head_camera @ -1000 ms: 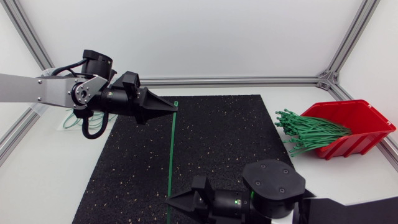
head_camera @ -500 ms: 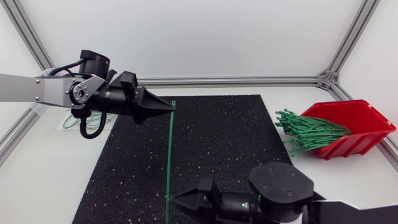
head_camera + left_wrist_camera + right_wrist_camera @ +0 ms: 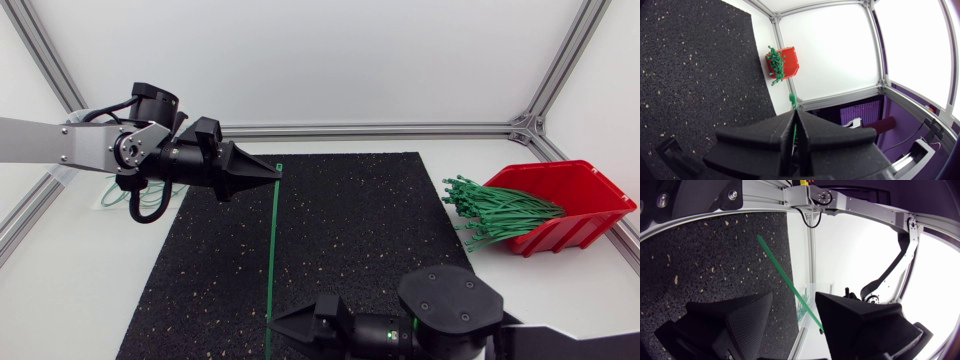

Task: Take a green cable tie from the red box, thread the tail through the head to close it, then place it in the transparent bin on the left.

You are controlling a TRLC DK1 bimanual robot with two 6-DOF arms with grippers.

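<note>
Bin [image 3: 822, 290]: transparent, at the far left of the table, behind the left arm; green loops [image 3: 107, 198] of closed ties lie in it.
Left gripper [image 3: 274, 173]: over the mat's far left part, pointing right, clamped tight on the head end of the tie; the left wrist view shows the green strip in the slit between the fingers and the head poking out past the tips.
Tie [image 3: 272, 250]: one green strip, drawn out straight across the mat from the left gripper towards the right gripper at the near edge.
Mat [image 3: 350, 220]: black, speckled, in the middle of the table, under both grippers.
Right gripper [image 3: 278, 325]: at the mat's near edge, pointing left, fingers spread apart. In the right wrist view the tie passes through the gap between them, close to one finger; I cannot tell whether it touches.
Box [image 3: 580, 190]: red, at the far right, off the mat, open front facing left; a bundle [image 3: 500, 212] of loose green ties fills it and sticks out over the front lip.
Change: over the last second the left gripper and the tie's head have shifted slightly left. The right arm's round housing has sunk lower in the head view, while its tip has stayed beside the tie.
</note>
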